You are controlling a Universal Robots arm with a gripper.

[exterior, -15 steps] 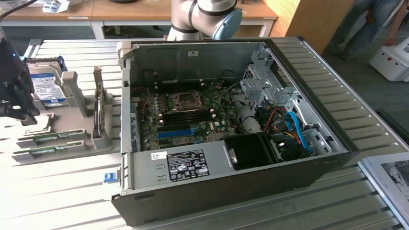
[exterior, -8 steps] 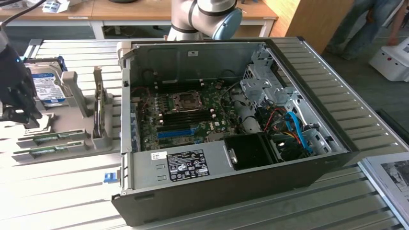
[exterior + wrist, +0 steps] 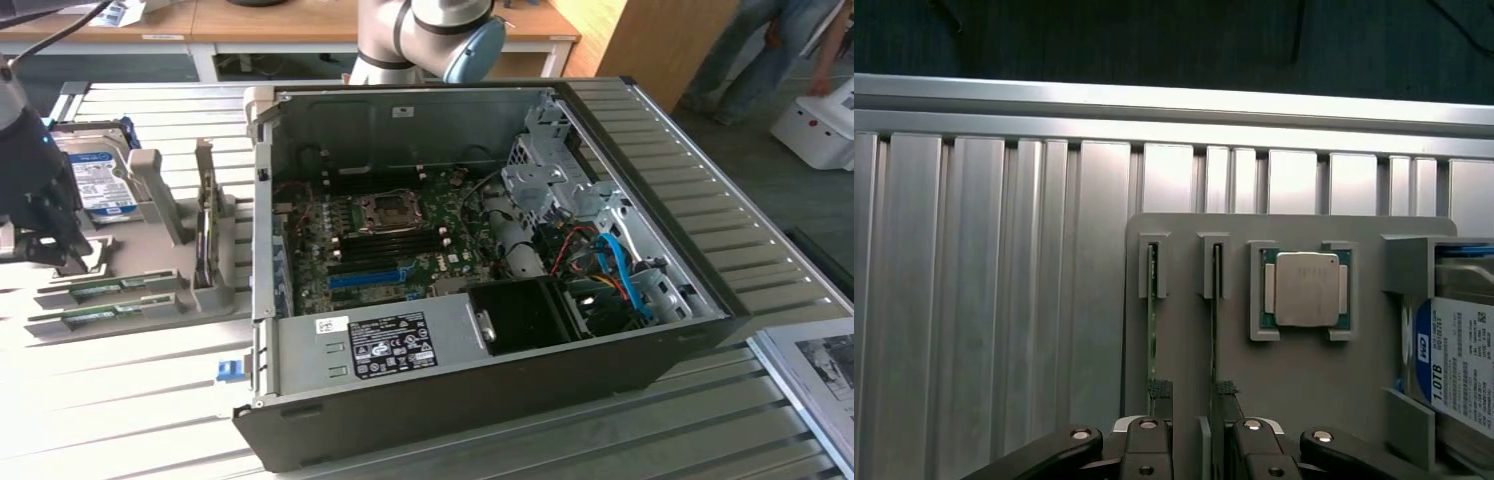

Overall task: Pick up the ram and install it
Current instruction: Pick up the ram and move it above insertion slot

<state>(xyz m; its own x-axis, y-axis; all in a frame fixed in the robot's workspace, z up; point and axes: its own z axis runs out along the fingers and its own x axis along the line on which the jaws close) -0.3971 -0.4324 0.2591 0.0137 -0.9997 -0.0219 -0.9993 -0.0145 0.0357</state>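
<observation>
A processor (image 3: pixel 1306 290) and a hard drive (image 3: pixel 1459 365) share the grey holder (image 3: pixel 1184 340) on the bench (image 3: pixel 1004 300). The ram (image 3: pixel 1214 320) stands on edge in its slot, just below my wide-open, empty gripper (image 3: pixel 1194 400).

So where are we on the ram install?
Done: nothing that shows. Both ram sticks stand edge-up in their slots on the gray holder, next to the processor and hard drive.
In hand: the jaws are open and empty, low over the sticks' near ends, not gripping either.
Left: the pickup and the seating on the board inside the open computer case.
</observation>
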